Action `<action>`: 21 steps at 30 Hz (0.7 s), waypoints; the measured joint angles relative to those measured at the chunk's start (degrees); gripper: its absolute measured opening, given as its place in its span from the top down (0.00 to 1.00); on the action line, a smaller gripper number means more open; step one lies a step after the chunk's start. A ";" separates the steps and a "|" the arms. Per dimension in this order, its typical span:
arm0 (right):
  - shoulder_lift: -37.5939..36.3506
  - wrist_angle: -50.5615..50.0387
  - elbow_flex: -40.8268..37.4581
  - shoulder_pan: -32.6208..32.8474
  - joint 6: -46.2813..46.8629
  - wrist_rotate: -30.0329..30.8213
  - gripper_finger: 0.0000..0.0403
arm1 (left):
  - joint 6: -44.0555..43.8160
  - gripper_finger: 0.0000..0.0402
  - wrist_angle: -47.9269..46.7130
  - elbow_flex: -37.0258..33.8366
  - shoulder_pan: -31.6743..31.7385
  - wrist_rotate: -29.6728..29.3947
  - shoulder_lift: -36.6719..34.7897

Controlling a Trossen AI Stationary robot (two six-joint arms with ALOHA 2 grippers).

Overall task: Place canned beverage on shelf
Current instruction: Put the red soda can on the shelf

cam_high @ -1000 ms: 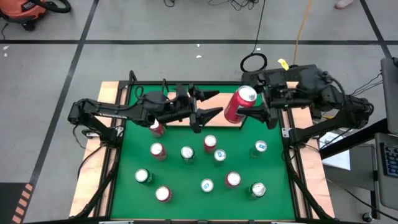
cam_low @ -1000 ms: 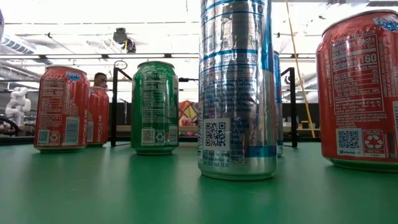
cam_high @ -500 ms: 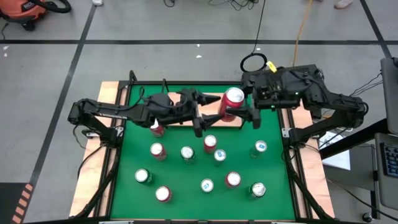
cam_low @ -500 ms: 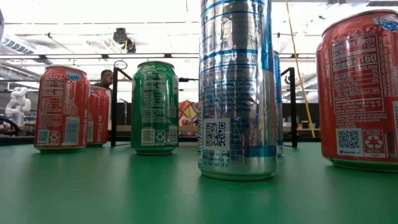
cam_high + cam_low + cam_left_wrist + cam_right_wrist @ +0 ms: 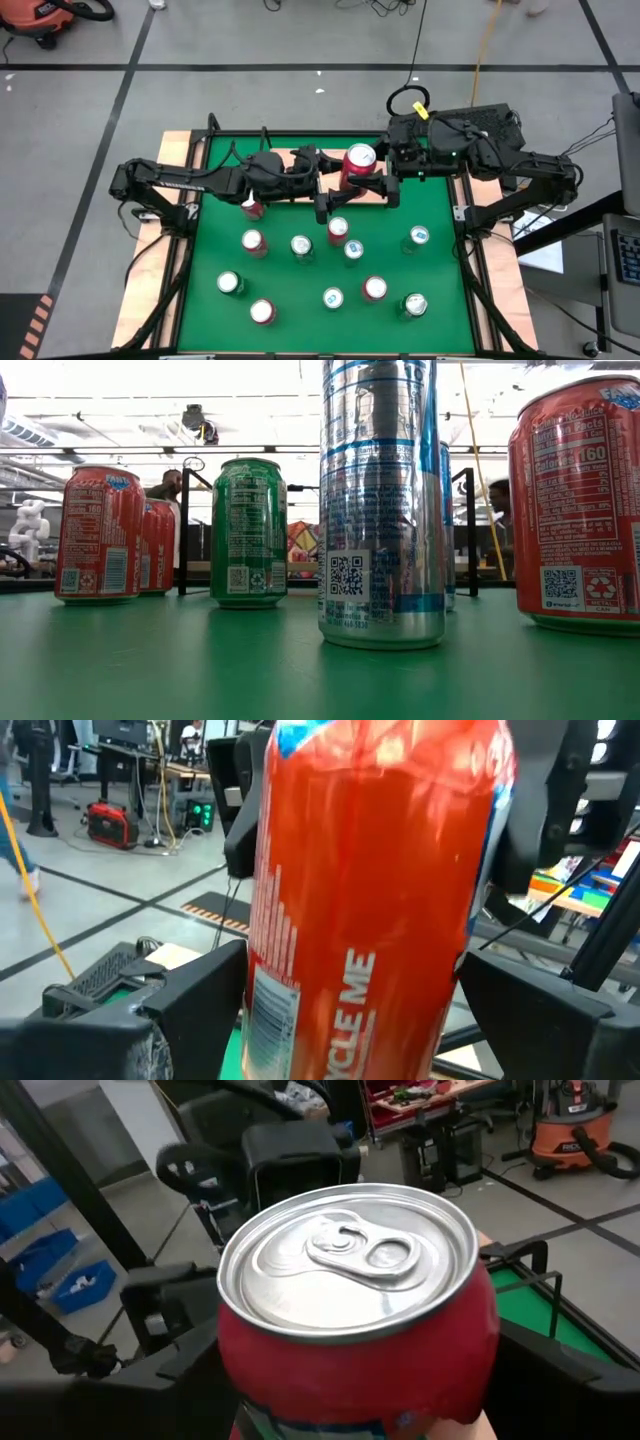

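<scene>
While the green mat fills most of the table, with about a dozen cans standing on its near half, we see the shelf only in part at the far edge, a light-wood board largely covered by the two arms meeting above it. The red can is held up in the air over that far strip, near the shelf, slightly tilted with its silver lid showing. Our right gripper has its jaws spread wide around the can's body and pinching it from both sides. Our left gripper sits just beside the can, jaws spread and bracketing the red wall in the left wrist view; we cannot tell whether its pads touch.

We judge the can rigid but thin-walled, smooth and a bit slippery. It looks unopened, so fairly heavy. It is best taken at mid-height across the round body, with moderate pressure to avoid denting.
</scene>
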 joint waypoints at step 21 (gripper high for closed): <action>-0.35 0.56 0.02 -0.02 3.78 0.10 0.16 | 4.02 0.32 -2.55 -0.04 0.11 1.36 0.03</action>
